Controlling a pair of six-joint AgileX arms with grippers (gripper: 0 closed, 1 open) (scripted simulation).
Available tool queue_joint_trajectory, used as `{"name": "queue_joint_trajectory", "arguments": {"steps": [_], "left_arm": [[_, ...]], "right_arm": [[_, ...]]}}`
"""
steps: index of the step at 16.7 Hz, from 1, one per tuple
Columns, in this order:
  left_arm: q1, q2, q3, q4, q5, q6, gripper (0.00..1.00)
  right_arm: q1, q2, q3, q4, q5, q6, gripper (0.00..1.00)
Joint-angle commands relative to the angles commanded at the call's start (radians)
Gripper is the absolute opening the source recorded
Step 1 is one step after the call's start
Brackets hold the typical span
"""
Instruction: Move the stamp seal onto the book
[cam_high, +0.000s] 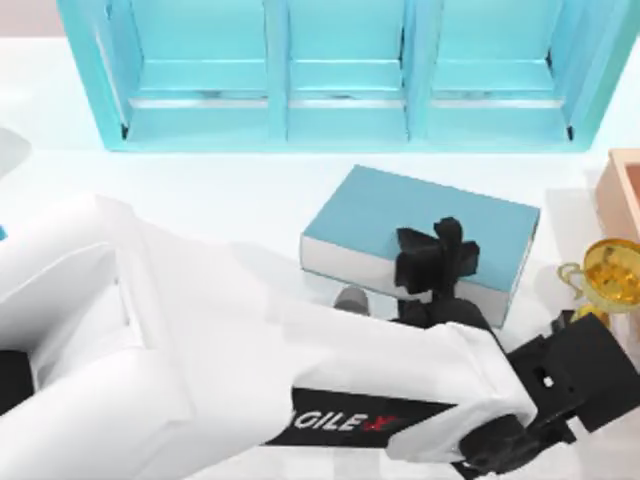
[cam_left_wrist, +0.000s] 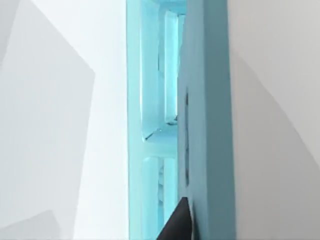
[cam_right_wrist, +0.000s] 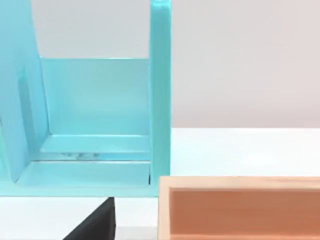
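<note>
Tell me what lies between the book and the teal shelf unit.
Nothing: in the top view, only bare white table runs between the book and the teal shelf unit. The left gripper sits over the book's near edge.

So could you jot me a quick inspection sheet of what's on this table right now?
Surface: white table, pale and plain.
Job's things: teal-blue book lies flat in the middle; stamp seal at the book's near edge, partly hidden by the arm.
Clutter: gold trophy at the right edge; orange-tan box beside the shelf.
Grippers: left gripper sits over the book's near edge, on the long white left arm; whether its fingers are open can't be told. Right gripper low at right.
Cables: nothing seen.
Surroundings: teal shelf unit along the back.
</note>
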Motion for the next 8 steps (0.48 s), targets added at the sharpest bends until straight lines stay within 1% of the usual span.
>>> {"name": "queue_joint_trajectory", "arguments": {"steps": [5,8], "left_arm": [[0.001,0.051,-0.033,0.086,0.001,0.002,0.00],[0.000,0.060,-0.038,0.102,0.001,0.003,0.00]], "right_arm": [[0.000,0.000,0.000,0.000,0.000,0.000,1.00],[0.000,0.000,0.000,0.000,0.000,0.000,1.00]]}}
